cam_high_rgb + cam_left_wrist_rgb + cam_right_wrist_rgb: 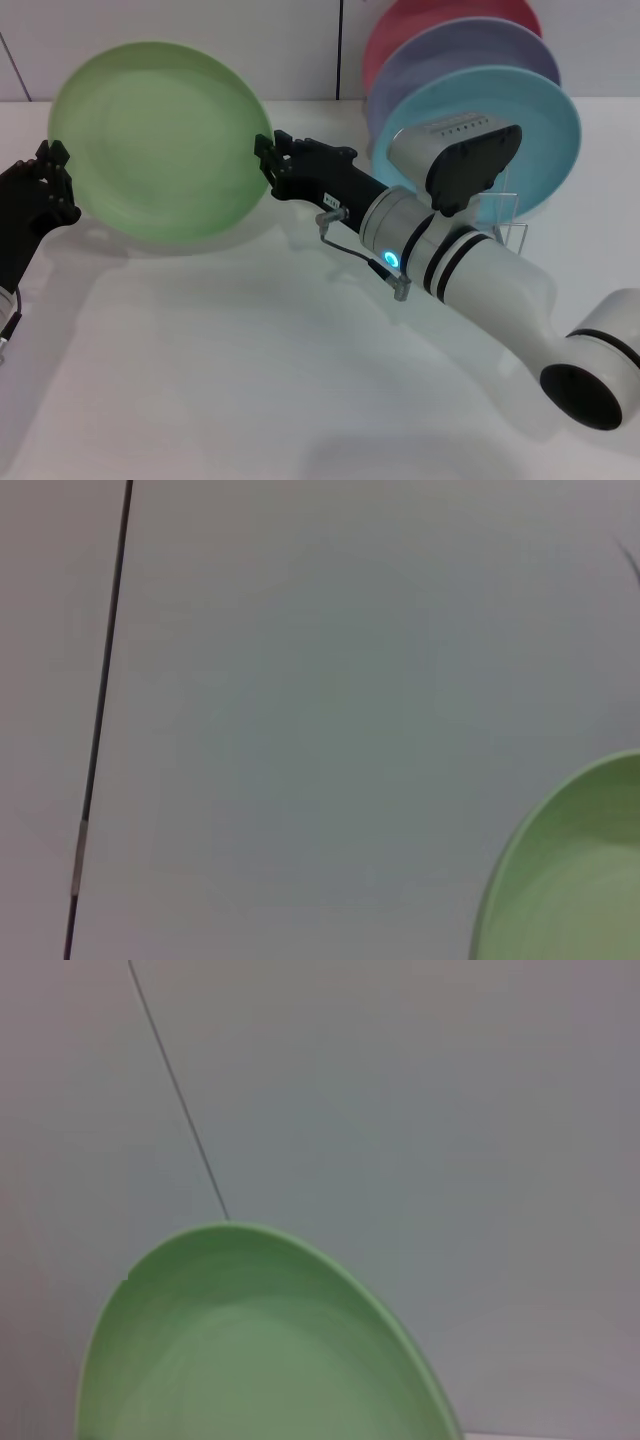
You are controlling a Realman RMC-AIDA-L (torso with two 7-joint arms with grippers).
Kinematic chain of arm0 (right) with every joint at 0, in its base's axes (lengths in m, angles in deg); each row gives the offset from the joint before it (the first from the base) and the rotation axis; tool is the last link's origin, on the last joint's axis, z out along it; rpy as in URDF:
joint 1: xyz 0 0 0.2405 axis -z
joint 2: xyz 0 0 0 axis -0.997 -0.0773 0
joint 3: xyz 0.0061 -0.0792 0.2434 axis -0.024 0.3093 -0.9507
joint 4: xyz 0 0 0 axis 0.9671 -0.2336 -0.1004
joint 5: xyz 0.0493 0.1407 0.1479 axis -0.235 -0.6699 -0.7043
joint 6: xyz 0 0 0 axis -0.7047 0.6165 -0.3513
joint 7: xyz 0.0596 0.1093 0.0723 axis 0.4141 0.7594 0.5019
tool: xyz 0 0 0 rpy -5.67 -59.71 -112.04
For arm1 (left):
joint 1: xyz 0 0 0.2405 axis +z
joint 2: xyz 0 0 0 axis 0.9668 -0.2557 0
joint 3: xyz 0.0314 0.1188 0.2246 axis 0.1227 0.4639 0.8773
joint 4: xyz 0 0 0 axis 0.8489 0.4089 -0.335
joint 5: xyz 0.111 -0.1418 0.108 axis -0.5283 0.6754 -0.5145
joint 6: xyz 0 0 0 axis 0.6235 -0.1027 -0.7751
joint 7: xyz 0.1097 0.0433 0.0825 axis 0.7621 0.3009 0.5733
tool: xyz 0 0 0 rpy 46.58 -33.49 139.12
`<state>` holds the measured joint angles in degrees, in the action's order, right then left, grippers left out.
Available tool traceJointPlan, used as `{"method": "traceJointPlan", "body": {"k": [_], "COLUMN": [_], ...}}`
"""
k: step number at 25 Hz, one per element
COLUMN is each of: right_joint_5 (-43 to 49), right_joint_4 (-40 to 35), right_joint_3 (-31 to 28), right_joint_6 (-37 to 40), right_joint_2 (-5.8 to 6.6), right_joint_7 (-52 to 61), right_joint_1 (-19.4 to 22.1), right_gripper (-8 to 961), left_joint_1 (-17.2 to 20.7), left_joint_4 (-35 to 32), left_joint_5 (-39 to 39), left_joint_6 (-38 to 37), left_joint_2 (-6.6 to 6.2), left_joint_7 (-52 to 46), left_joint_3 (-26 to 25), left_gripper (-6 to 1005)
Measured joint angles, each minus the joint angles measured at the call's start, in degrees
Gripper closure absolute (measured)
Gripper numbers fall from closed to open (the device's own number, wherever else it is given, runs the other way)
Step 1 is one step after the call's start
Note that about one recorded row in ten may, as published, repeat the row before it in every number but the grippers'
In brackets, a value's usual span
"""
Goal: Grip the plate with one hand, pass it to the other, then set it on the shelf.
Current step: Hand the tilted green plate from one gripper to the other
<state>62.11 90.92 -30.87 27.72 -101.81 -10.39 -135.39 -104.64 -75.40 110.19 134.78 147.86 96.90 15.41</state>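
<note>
Holding the plate between both tools, left tool and right tool grip opposite rims; handover is midway, shelf placement remains.

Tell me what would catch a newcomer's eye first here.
The light-green plate, held upright above the white table, with the left tool at one edge and the right tool at the opposite edge. Behind the right arm, turquoise, lavender and pink plates stand in a wire rack.

A white tabletop meets a pale panelled wall with thin dark seams.
</note>
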Motion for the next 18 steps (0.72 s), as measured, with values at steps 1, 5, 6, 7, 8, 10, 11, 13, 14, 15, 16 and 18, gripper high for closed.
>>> {"method": "traceJointPlan", "body": {"k": [1, 5, 6, 7, 8, 10, 11, 13, 14, 15, 16, 18], "right_joint_5": [0.0, 0.1, 0.2, 0.2, 0.3, 0.3, 0.3, 0.3, 0.3, 0.3, 0.4, 0.4], "right_joint_4": [0.0, 0.0, 0.0, 0.0, 0.0, 0.1, 0.1, 0.2, 0.2, 0.2, 0.2, 0.2], "right_joint_3": [-0.1, -0.1, -0.1, -0.1, -0.1, -0.1, -0.1, -0.1, -0.1, -0.1, -0.1, -0.1], "right_joint_6": [-0.1, -0.1, -0.1, -0.1, -0.1, -0.2, -0.2, -0.2, -0.4, -0.4, -0.6, -0.7], "right_joint_2": [0.0, 0.0, 0.0, 0.0, 0.0, 0.0, 0.0, 0.0, 0.0, 0.0, 0.0, 0.0], "right_joint_7": [0.0, 0.0, 0.0, 0.0, 0.0, 0.0, 0.0, 0.0, 0.0, 0.0, 0.0, 0.0], "right_joint_1": [0.0, 0.0, 0.0, 0.0, 0.0, 0.0, 0.0, 0.0, 0.0, 0.0, 0.0, 0.0], "right_gripper": [765, 767, 768, 769, 769, 772, 774, 778, 780, 781, 783, 785], "left_joint_1": [0.0, -0.1, -0.1, -0.1, -0.1, -0.2, -0.2, -0.3, -0.3, -0.3, -0.4, -0.4], "left_joint_4": [0.0, 0.0, 0.0, 0.0, 0.0, 0.0, 0.0, 0.0, 0.0, 0.0, 0.0, 0.0], "left_joint_5": [0.0, 0.0, 0.0, 0.0, 0.0, 0.0, 0.0, 0.0, 0.0, 0.0, 0.0, 0.0], "left_joint_6": [0.0, 0.0, 0.0, 0.0, 0.0, -0.1, -0.1, -0.1, -0.1, -0.1, -0.2, -0.2], "left_joint_2": [0.0, 0.0, 0.0, 0.0, 0.0, 0.0, 0.0, 0.0, 0.0, 0.0, 0.0, 0.0], "left_joint_7": [0.0, 0.0, 0.1, 0.1, 0.1, 0.1, 0.1, 0.1, 0.2, 0.2, 0.2, 0.2], "left_joint_3": [0.0, 0.0, 0.0, 0.0, 0.0, 0.0, 0.0, 0.0, 0.0, 0.0, 0.0, 0.0], "left_gripper": [945, 945, 945, 945, 945, 945, 945, 944, 944, 944, 944, 944]}}
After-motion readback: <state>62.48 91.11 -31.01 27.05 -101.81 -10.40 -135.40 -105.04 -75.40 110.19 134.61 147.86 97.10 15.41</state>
